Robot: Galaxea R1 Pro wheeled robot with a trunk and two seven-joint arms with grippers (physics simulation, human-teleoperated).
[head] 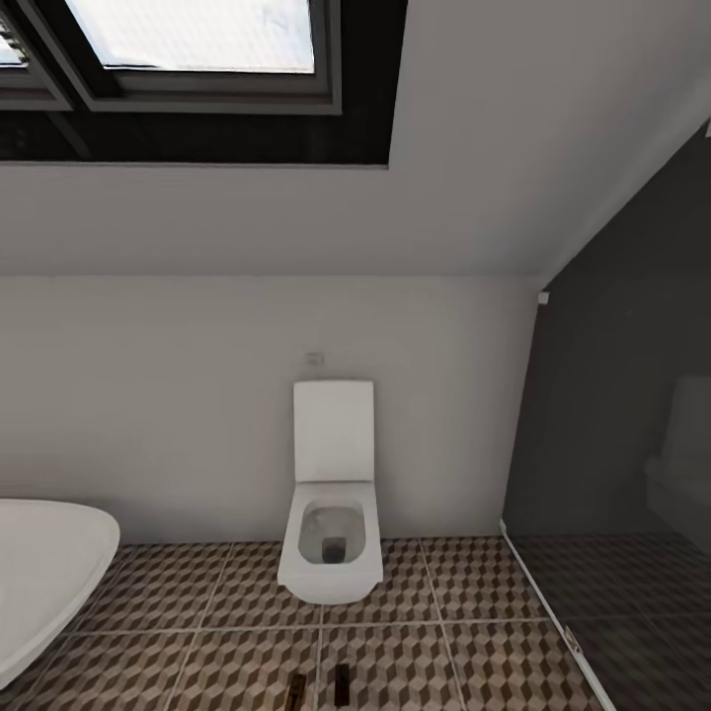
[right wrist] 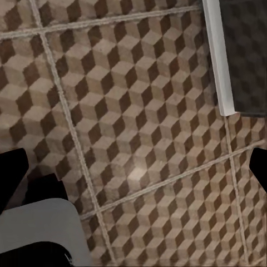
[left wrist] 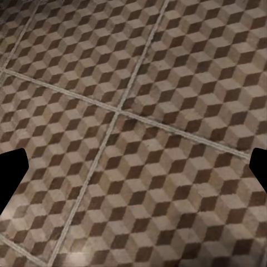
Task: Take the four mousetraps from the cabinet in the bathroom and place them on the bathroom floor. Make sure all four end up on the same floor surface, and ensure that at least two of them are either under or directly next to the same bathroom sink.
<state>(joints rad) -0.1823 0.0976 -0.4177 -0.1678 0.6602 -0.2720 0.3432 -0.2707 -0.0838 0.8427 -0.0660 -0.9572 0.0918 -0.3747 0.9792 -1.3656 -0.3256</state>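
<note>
The bathroom floor [head: 464, 602], tiled in a brown and beige cube pattern, spreads ahead of me. The sink [head: 44, 573], a glossy white basin with a rounded rim, juts in at the left of the head view. Two tiny oblong things [head: 318, 683], one tan and one dark, lie on the tiles at the bottom edge; whether they are mousetraps is too small to tell. The cabinet is out of view. My left gripper [left wrist: 133, 172] hangs open over bare floor tiles [left wrist: 139, 83]. My right gripper [right wrist: 133, 172] is also open above the tiles [right wrist: 128, 111], holding nothing.
A white toilet [head: 331, 513] with its lid up stands against the back wall. Smoked glass [head: 622, 474] with a white bottom rail [right wrist: 219, 61] closes off the right side. A sloped ceiling holds a skylight [head: 197, 39]. A grey robot part [right wrist: 36, 231] shows beside the right gripper.
</note>
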